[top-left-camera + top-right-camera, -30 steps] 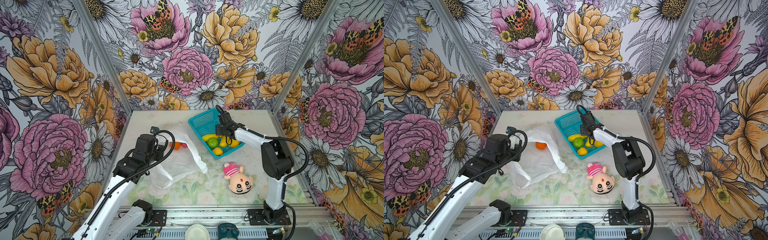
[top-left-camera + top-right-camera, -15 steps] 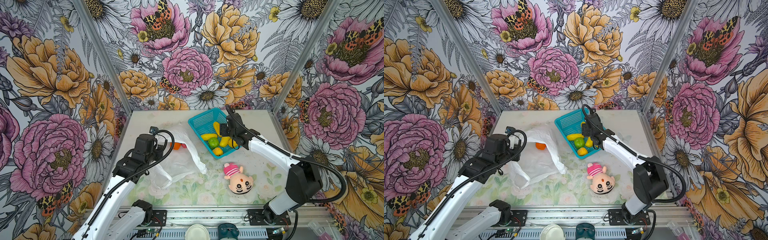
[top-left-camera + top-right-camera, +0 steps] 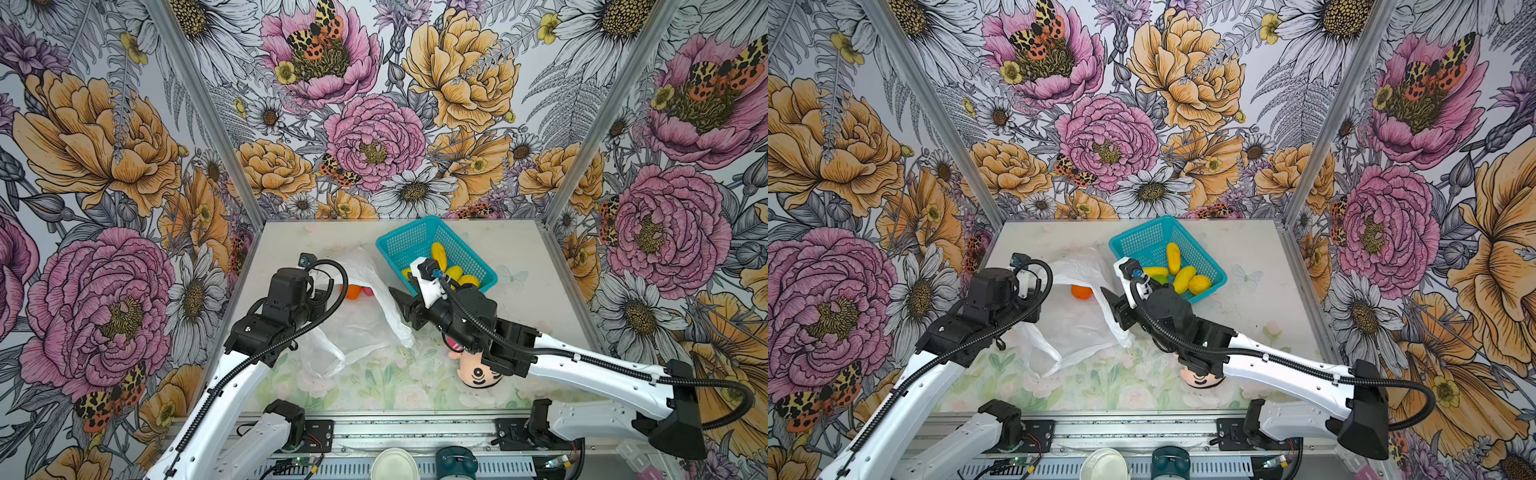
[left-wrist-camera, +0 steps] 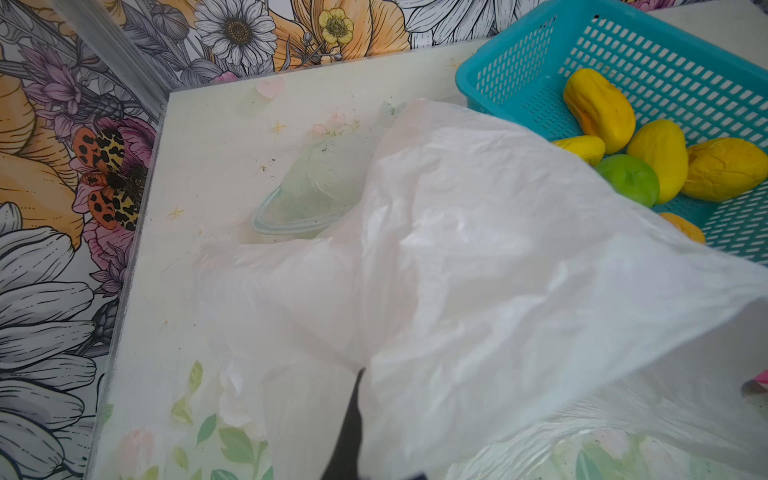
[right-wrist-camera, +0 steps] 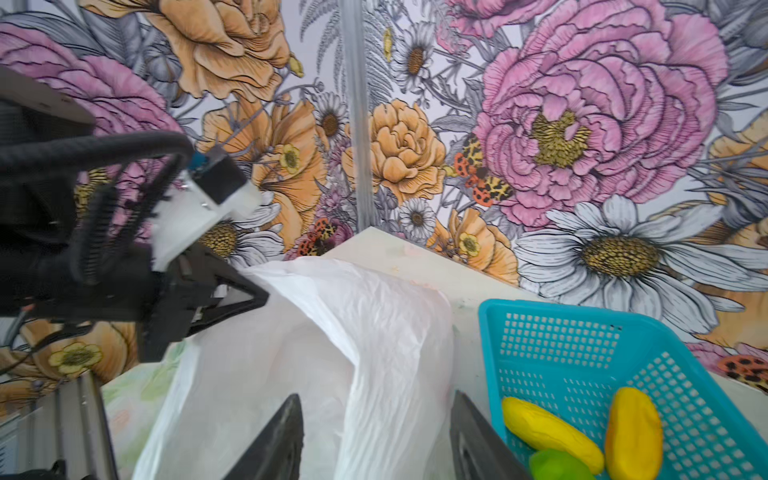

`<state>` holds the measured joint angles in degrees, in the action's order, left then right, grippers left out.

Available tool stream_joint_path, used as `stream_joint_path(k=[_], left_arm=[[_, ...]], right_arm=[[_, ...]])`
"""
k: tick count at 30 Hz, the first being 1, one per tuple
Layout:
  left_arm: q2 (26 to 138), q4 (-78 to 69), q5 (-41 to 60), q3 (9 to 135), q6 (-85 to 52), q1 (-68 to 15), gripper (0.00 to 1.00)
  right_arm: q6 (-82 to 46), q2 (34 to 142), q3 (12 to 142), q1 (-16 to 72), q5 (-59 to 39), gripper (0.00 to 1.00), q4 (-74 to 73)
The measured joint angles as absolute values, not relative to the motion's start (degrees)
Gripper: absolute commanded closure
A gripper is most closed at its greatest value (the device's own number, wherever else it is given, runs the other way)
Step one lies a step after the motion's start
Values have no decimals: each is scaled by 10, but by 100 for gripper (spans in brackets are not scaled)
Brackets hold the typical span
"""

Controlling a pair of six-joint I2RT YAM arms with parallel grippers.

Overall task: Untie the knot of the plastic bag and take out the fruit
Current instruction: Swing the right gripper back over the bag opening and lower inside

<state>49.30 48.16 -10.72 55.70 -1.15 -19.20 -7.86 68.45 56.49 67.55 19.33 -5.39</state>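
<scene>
White plastic bag [image 3: 361,328] lies slack mid-table; knot not visible, handles loose. Left gripper [image 5: 249,300] clenched on bag's upper film, lifting mouth, likely for access. Right gripper [image 5: 376,395] spread, empty, facing the bag. 1 orange fruit [image 3: 1080,291] inside bag. 5 yellow fruits [image 3: 1174,257] in teal basket [image 3: 409,237].

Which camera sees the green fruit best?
The left wrist view: the green fruit shows nearly whole in the basket. The right wrist view cuts it off at the picture's edge; in both top views the right arm hides most of it.
</scene>
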Motion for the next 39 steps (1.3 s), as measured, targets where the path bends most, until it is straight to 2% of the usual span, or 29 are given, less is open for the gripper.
stream_joint_path(k=[2, 6, 12, 16, 20, 31, 39], left_arm=[[491, 482, -107, 557, -11, -191, 100], [489, 482, -107, 557, -11, -184, 100], [486, 482, -107, 557, -11, -183, 100], [482, 482, -107, 557, -11, -183, 100], [479, 482, -107, 557, -11, -185, 100], [467, 482, -107, 557, -11, -190, 100], [439, 479, -76, 557, -11, -198, 100]], right_arm=[[-58, 698, 557, 717, 195, 43, -91], [-25, 763, 545, 775, 207, 49, -179], [-18, 900, 495, 781, 237, 45, -333], [-23, 985, 495, 781, 261, 46, -385], [-30, 1039, 507, 781, 293, 43, -421], [-56, 1096, 559, 756, 346, 43, -442], [-118, 1130, 594, 715, 352, 46, -389]])
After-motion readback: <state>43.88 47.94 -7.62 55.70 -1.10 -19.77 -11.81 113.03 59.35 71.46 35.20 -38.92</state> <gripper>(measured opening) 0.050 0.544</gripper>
